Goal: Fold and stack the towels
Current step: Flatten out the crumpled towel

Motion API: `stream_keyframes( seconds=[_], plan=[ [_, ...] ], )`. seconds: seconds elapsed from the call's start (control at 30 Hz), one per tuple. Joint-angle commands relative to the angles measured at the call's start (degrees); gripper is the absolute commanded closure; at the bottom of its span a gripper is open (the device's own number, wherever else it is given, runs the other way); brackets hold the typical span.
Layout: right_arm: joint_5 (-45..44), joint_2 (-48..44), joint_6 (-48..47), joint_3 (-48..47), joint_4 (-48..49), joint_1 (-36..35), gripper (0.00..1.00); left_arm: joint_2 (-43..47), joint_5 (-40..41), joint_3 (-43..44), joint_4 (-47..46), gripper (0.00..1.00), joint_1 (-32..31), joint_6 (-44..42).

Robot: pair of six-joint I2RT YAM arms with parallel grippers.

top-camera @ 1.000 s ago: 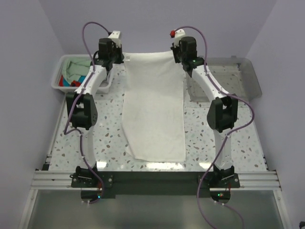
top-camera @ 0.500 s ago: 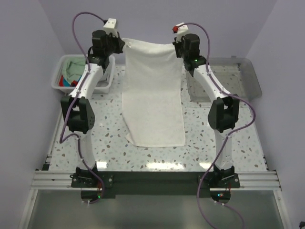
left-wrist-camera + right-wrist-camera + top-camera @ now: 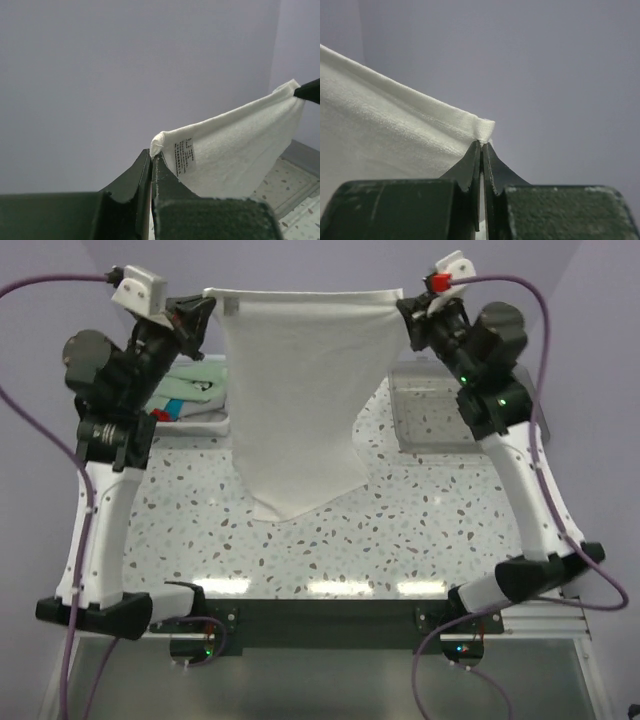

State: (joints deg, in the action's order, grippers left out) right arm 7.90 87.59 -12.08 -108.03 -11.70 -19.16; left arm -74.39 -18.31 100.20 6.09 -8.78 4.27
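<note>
Left jaws clamped tight on one top corner of the white soft cloth towel (image 3: 300, 390), right jaws likewise on the other. Top edge stretched level between them, high over the speckled tabletop (image 3: 430, 530); long axis hanging straight down, lower end tapering toward the left arm's side. Neither arm nearer.

The white slatted plastic basket (image 3: 205, 426) sits mostly hidden behind the left arm (image 3: 100, 510) and the hanging white cloth towel (image 3: 300, 390). Only scraps of the pale mint green towel (image 3: 195, 375) and the turquoise-and-red patterned towel (image 3: 172, 406) show. The right arm (image 3: 525, 480) covers part of the clear grey plastic tray (image 3: 440, 415). The white towel's printed label (image 3: 185, 157) is too small to read, and its top corners vanish between the pressed-together jaws.
</note>
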Motion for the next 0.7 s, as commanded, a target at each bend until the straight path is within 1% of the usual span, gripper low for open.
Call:
stream_keyframes(
  seconds=[0.0,0.03,0.07,0.13,0.17,0.23,0.37,0.47,0.6,0.67],
  plan=[
    [2.72,-8.56,-2.43,2.99,-5.51,1.49,1.00,7.49,0.56,-1.94,2.78,1.00,1.04,-3.39],
    [3.34,-12.32,-2.34,3.43,-5.96,1.49,1.00,8.90,-0.06,-1.85,4.09,1.00,1.13,-3.48],
    [4.04,-13.92,-2.08,3.79,-6.31,1.40,1.00,11.17,-0.76,-0.98,4.72,1.00,1.04,-3.48],
    [5.63,-17.96,-1.99,3.88,-6.49,1.40,1.00,12.86,-1.38,0.77,6.91,1.00,1.04,-3.22],
    [5.89,-19.03,-1.46,2.92,-6.84,1.40,1.00,13.65,-1.73,3.65,7.79,1.00,1.04,-2.96],
    [6.77,-20.44,-1.29,0.90,-7.54,1.40,1.00,14.27,-2.87,6.74,9.64,1.00,1.04,-2.26],
    [5.90,-20.71,0.29,-4.81,-7.46,1.49,1.00,13.48,-4.81,15.69,11.31,1.00,1.04,-0.94],
    [4.50,-20.53,1.26,-6.31,-4.66,1.49,1.00,12.00,-5.69,19.84,11.93,1.00,1.04,-0.41],
    [3.09,-18.26,1.79,-8.07,-3.33,1.40,1.00,10.41,-4.99,20.30,10.44,1.00,1.04,-0.23],
    [1.52,-16.93,2.23,-7.38,-1.67,1.49,1.00,9.18,-3.42,17.50,9.56,1.00,1.04,-0.14]
  ],
)
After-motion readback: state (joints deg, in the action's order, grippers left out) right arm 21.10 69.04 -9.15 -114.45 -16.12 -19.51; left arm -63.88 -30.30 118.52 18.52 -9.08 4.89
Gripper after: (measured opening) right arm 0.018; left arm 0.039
